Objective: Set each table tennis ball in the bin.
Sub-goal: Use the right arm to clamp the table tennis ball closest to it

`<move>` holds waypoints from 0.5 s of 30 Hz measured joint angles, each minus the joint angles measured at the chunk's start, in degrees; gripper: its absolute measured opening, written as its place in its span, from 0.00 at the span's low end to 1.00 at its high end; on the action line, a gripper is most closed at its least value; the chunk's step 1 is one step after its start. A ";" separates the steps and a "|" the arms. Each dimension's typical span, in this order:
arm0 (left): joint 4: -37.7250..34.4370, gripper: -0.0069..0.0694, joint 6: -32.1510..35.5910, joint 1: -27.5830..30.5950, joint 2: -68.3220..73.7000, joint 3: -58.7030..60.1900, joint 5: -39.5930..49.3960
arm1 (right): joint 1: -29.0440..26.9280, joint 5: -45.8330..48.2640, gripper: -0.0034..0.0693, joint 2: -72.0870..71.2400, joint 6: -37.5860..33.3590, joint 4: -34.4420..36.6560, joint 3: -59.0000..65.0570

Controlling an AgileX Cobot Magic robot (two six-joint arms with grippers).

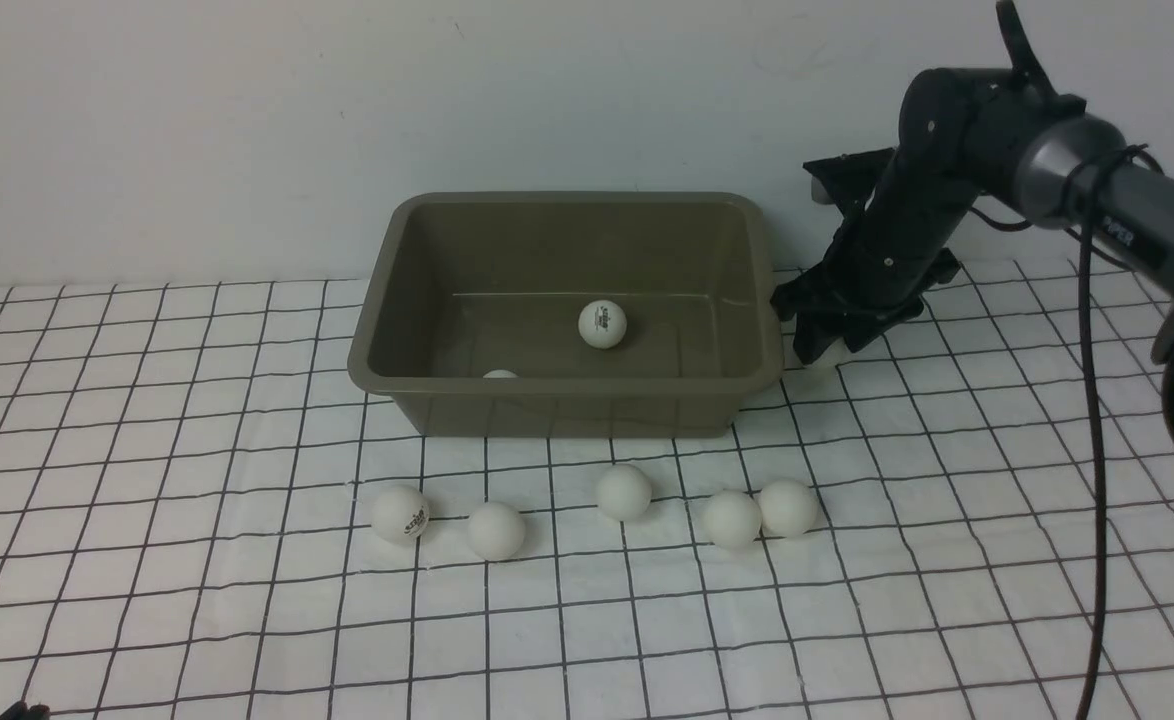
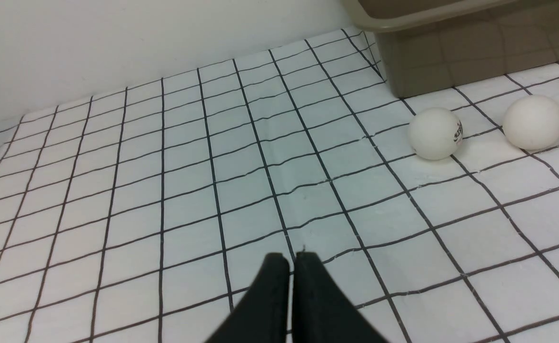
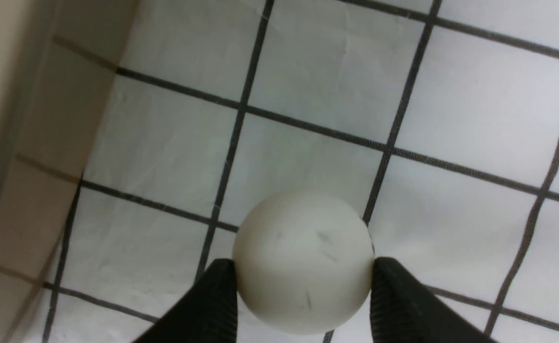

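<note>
My left pincer [image 2: 291,259] sat shut and empty, low over the counter [image 1: 147,560] at the far left, well apart from the work. Further right, five balls lay loose in a ragged row before the near wall of the bin [image 1: 567,412]: the logo ball [image 1: 400,513], the second ball [image 1: 496,530], the middle ball [image 1: 623,492], then the fourth ball [image 1: 732,518] and the fifth ball [image 1: 788,507], those two touching or nearly so. Inside the bin the printed ball [image 1: 602,324] rested on the floor, and the half-hidden ball [image 1: 499,375] peeked over the near wall. Just beside the bin's right end, my right pincer [image 1: 827,345] was closed partway on the held ball [image 3: 303,238], a finger pressed to each side of it, low by the cloth; I could not tell whether it had left the surface. So I judged the step to be the pick of the third ball, with two already in. The next move called for a straight lift clear of the flared rim, a short carry leftward over the opening, and a release low enough that the light ball would not bounce out. The counter wore a white cloth ruled in dark squares, faintly creased, and a plain pale wall [image 1: 197,120] stood close behind.
</note>
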 joint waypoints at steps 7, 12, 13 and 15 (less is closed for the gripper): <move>0.00 0.09 0.00 0.00 0.00 0.00 0.00 | 0.00 0.55 0.50 -2.40 0.00 -2.02 0.00; 0.00 0.09 0.00 0.00 0.00 0.00 0.00 | 0.00 0.84 0.50 -5.28 0.00 -2.68 -1.08; 0.00 0.09 0.00 0.00 0.00 0.00 0.00 | 0.00 0.98 0.50 -5.61 0.00 -2.68 -1.44; 0.00 0.09 0.00 0.00 0.00 0.00 0.00 | 0.00 0.99 0.50 -6.78 0.00 -2.34 -2.22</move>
